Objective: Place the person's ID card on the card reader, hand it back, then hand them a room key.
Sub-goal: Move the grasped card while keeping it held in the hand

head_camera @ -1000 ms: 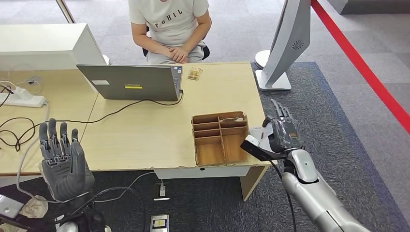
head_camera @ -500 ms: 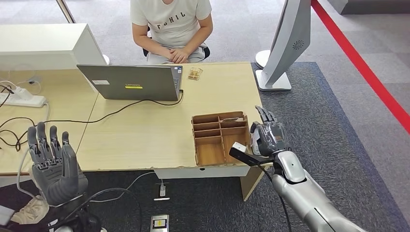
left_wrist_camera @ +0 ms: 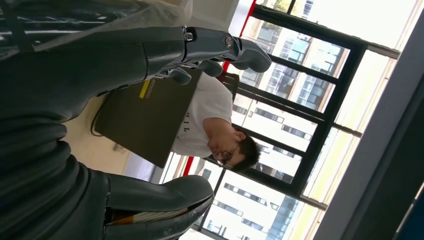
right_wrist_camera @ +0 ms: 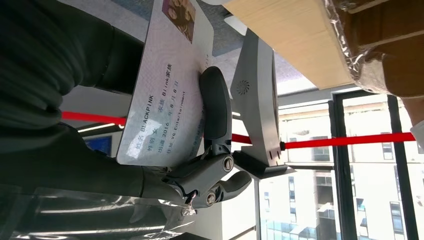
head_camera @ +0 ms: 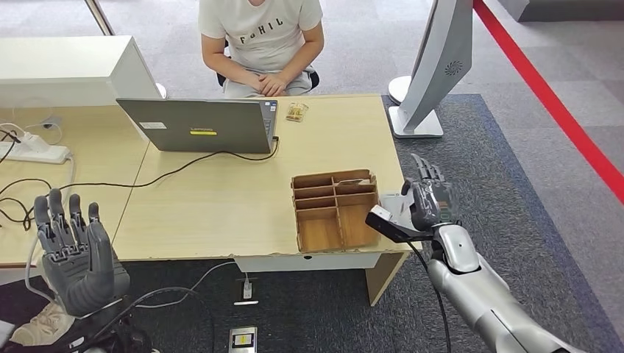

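Note:
My right hand (head_camera: 428, 201) hovers just off the table's right edge, beside the wooden organizer (head_camera: 336, 209). It holds the ID card (head_camera: 398, 202), a pale card with a photo and printed lines. In the right wrist view the ID card (right_wrist_camera: 165, 85) lies against the right hand (right_wrist_camera: 60, 65), pinned by the thumb (right_wrist_camera: 215, 107). My left hand (head_camera: 73, 254) is raised at the lower left, in front of the table, fingers spread and holding nothing. The left wrist view has the left hand (left_wrist_camera: 75, 100) open too. A person (head_camera: 259, 37) sits across the table, hands clasped.
A closed-back grey laptop (head_camera: 199, 125) stands on the wooden table (head_camera: 221, 206), its cable trailing left. A small brown object (head_camera: 296, 112) lies near the far edge. A white stand (head_camera: 430, 66) rises on the right. A power strip (head_camera: 33, 151) lies far left.
My right hand, which had dipped left toward the organizer half a second ago, has swung back right with the card. My left hand has barely moved.

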You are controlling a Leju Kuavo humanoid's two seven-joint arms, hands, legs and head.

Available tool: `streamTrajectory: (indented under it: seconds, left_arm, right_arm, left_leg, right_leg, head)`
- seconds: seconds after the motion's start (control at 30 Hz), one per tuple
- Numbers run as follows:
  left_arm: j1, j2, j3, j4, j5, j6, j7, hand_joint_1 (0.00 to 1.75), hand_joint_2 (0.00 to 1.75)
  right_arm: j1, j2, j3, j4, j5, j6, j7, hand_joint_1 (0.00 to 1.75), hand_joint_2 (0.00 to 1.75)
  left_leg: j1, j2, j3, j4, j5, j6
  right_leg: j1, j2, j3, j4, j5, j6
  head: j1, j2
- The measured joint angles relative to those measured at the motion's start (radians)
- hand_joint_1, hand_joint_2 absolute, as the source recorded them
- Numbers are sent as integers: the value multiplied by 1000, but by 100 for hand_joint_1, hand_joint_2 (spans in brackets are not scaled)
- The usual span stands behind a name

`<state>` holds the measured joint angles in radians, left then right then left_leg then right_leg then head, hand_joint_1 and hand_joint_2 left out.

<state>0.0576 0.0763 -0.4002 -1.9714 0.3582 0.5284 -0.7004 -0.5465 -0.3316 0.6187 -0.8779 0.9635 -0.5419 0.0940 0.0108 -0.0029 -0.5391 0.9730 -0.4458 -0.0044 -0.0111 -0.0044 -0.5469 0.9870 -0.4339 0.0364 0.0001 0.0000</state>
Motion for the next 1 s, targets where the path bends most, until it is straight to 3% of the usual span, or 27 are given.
streamTrajectory:
  seconds: [1.0]
  left_arm:
    - [-5,16,-1,-16,17,51,0,0,175]
  right_arm:
    - [62,12,6,72,12,14,-6,175,175]
  left_leg:
    - [0,0,0,0,0,0]
  right_leg:
    - [0,0,0,0,0,0]
  head:
    - [0,0]
